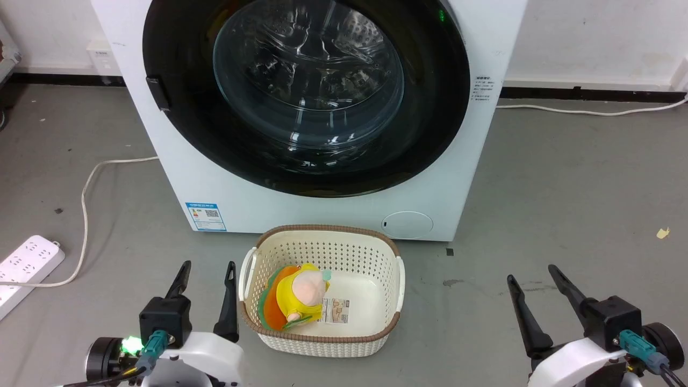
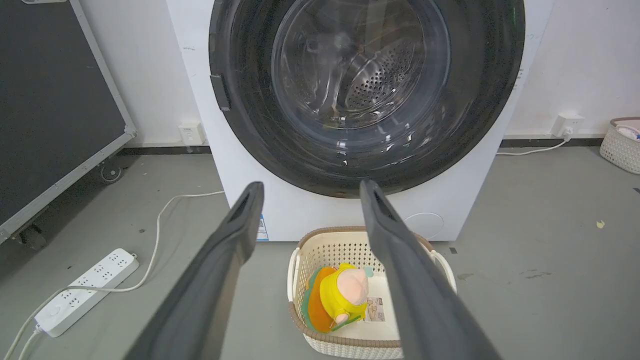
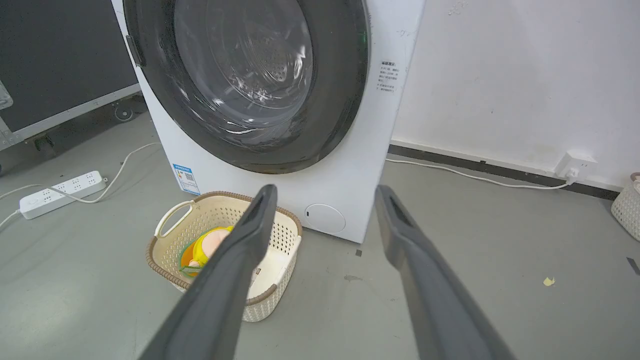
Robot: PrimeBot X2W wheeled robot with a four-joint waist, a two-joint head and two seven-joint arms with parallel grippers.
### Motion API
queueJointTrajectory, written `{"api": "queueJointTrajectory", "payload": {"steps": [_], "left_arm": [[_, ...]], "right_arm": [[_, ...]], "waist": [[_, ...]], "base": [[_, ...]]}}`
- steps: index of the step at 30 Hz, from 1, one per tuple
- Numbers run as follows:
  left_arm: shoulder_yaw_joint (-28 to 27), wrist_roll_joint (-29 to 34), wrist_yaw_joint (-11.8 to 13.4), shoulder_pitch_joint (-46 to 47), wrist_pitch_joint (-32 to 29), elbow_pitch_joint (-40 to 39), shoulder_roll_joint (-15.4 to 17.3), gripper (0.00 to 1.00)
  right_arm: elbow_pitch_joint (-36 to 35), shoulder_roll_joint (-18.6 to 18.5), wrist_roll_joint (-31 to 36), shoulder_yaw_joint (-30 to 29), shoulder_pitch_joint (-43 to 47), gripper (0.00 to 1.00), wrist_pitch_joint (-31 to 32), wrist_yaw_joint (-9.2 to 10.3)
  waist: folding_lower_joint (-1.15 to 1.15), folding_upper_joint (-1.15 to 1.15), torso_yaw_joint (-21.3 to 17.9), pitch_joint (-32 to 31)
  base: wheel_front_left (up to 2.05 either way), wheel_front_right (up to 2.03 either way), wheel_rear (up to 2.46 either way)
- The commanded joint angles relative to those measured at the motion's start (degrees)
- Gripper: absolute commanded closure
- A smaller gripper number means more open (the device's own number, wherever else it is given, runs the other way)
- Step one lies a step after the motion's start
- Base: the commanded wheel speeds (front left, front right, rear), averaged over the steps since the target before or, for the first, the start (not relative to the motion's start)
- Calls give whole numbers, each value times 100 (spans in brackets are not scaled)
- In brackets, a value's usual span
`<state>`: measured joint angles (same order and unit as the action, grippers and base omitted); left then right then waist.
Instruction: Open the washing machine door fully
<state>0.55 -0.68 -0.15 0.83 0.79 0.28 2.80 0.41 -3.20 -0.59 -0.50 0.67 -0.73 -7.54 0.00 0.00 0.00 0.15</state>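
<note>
The left gripper hovers well above the grey floor, its two dark fingers spread apart with nothing between them. The right gripper is likewise parted and empty. Between them, nearer the left one, a cream perforated basket stands just in front of the washing machine, below the door, holding a yellow and orange soft toy. A white power strip lies off to the left. The washing machine door sits closed, flat against the machine's front. Its round glass bowl faces the robot, and a small dark tab sits on its left edge.
</note>
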Motion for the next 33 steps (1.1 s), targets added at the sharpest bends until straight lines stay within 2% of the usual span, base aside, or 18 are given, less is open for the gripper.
{"api": "queueJointTrajectory", "payload": {"steps": [1, 16, 26, 27, 28, 29, 33], "left_arm": [[11, -13, 26, -12, 92, 6, 1, 0], [135, -55, 62, 145, 271, -55, 2, 0], [188, -78, 107, 340, 403, -156, 3, 0], [206, -86, 113, 381, 427, -168, 3, 0], [206, -86, 113, 381, 427, -168, 3, 0], [218, -90, 116, 401, 439, -172, 3, 0], [272, -108, 135, 475, 487, -179, 3, 0]], "right_arm": [[-14, 4, -72, -32, -33, 0, -98, 1], [21, -91, -252, -35, -473, 0, -239, 1], [40, -280, -773, -12, -1271, 0, -59, 2], [60, -225, -1003, -104, -1457, 36, -2, 2], [60, -225, -1003, -104, -1457, 36, -2, 2], [63, -212, -1100, -149, -1554, 98, 29, 2], [109, -156, -1446, -332, -1927, 100, 160, 2]], "waist": [[0, 0, 9, 26], [0, 0, 100, 391], [0, 0, 187, 839], [0, 0, 208, 912], [0, 0, 208, 912], [0, 0, 220, 948], [0, 0, 270, 1067]], "base": [[0, 0, 0], [0, 0, 0], [0, 0, 0], [0, 0, 0], [0, 0, 0], [0, 0, 0], [0, 0, 0]]}}
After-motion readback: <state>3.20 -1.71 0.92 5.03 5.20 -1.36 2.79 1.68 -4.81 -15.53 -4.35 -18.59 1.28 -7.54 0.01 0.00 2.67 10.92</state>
